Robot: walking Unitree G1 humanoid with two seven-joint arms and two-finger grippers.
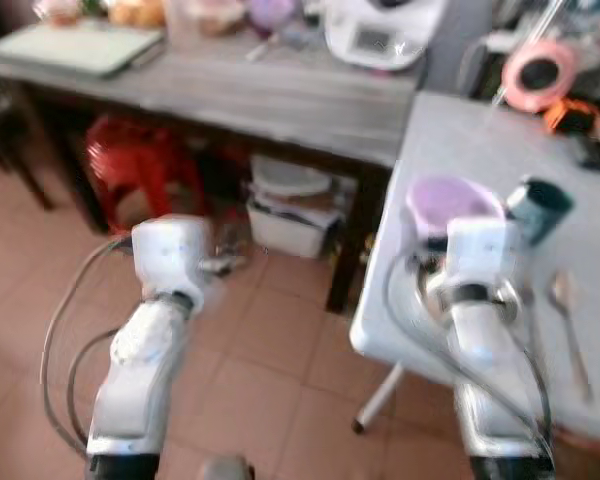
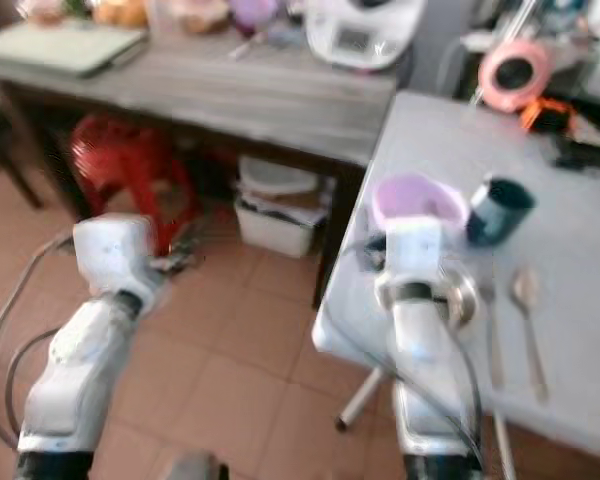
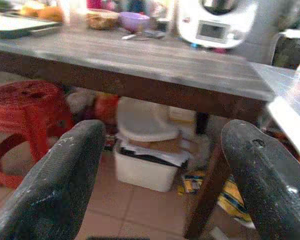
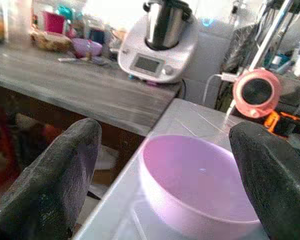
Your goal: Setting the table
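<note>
A pale lilac bowl [image 4: 200,187], round, smooth and empty, stands upright near the front corner of the white desk [image 1: 480,150]. The right gripper [image 4: 170,190] hovers just before it, jaws wide apart. Beside the bowl sits a dark teal cup [image 1: 538,208], with a spoon [image 1: 568,320] nearer the robot. The left gripper [image 3: 160,185], jaws apart, faces the wooden desk [image 3: 155,62] above a red stool [image 3: 27,107].

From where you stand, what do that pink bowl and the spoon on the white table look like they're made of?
The pink bowl looks like plastic: thin, matte, slightly translucent wall with soft, dull highlights. The spoon seems to be polished metal, judging by its silvery sheen, though blur leaves that open. The right gripper sits open just before the bowl.
</note>
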